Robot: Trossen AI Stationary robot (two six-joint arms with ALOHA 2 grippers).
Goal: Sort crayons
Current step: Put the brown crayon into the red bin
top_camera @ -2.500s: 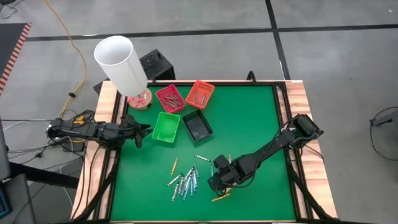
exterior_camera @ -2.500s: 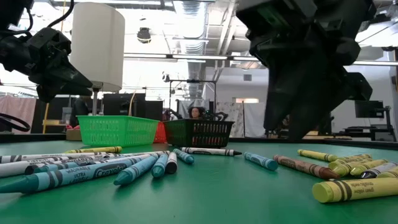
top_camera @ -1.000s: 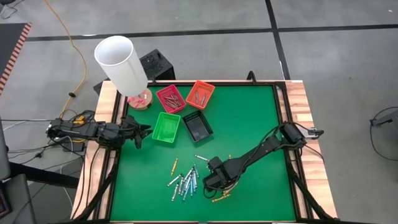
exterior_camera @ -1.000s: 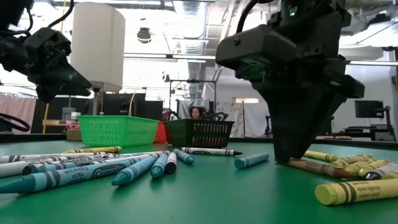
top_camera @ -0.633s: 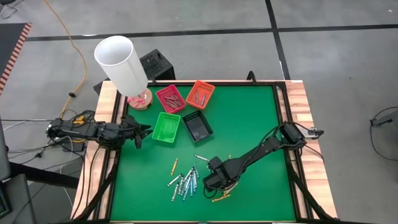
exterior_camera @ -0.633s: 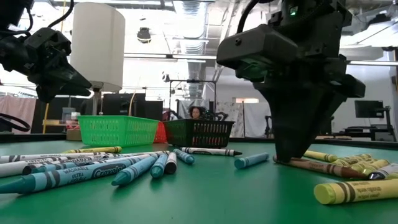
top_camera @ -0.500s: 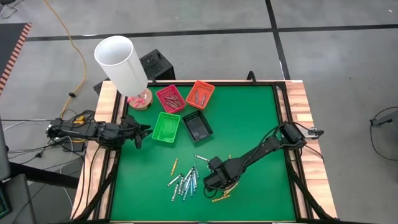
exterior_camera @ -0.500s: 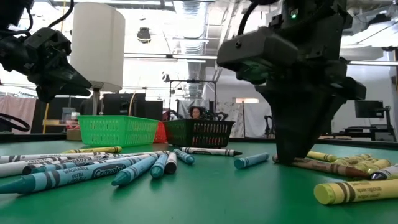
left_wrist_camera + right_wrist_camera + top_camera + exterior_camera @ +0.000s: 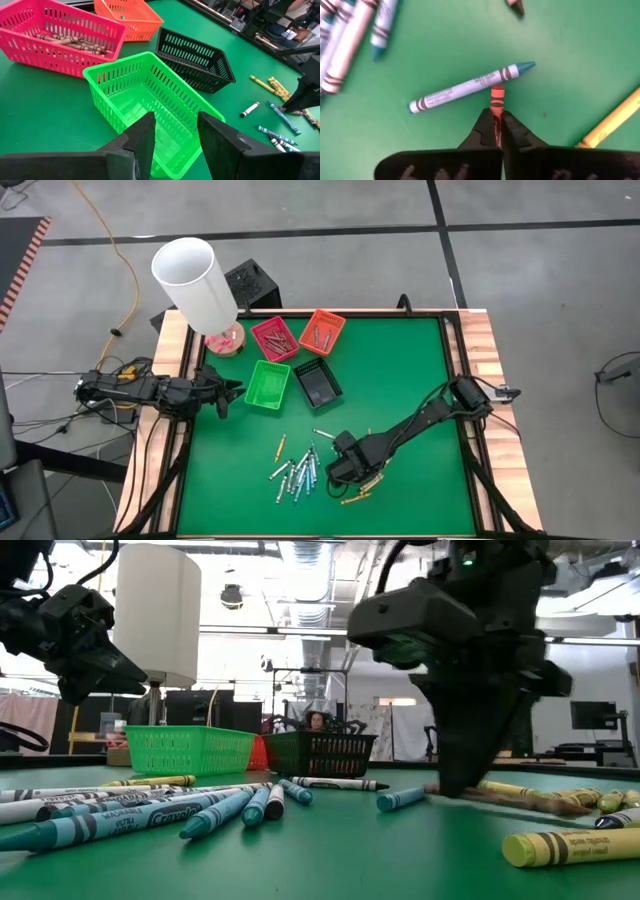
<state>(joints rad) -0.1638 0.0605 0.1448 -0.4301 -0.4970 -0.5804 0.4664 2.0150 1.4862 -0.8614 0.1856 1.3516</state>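
Right gripper [image 9: 496, 125] is down low over the green felt table [image 9: 400, 380], its two dark fingers pinched narrow on a slim red-brown crayon [image 9: 496, 102] that pokes out from between the tips. Just past that crayon's free end lies a light blue paper-wrapped crayon [image 9: 470, 87], crosswise to the fingers and either touching the red-brown one or a hair apart; I can't tell which. Off to one side of the gripper, a yellow-orange crayon [image 9: 612, 120] runs diagonally, clear of the fingers. On the other side, a bunch of light blue and grey-white crayons [image 9: 350, 35] sits well apart from the tips. From above, the right gripper [image 9: 345, 470] is planted at the edge of the loose crayon pile [image 9: 297, 472].

Left gripper [image 9: 175, 132] hangs at the table's left edge, fingers parted to a moderate gap with nothing between them, right above the near corner of the bright green slotted plastic tray [image 9: 150, 100]. Beyond it, the black slotted tray [image 9: 195, 57]; beside that, the pink-red tray [image 9: 60, 40] with red-brown crayons lying inside, and farther off the orange tray [image 9: 130, 17]. A tall white cylinder lamp [image 9: 195, 280] stands at the table's far left corner.
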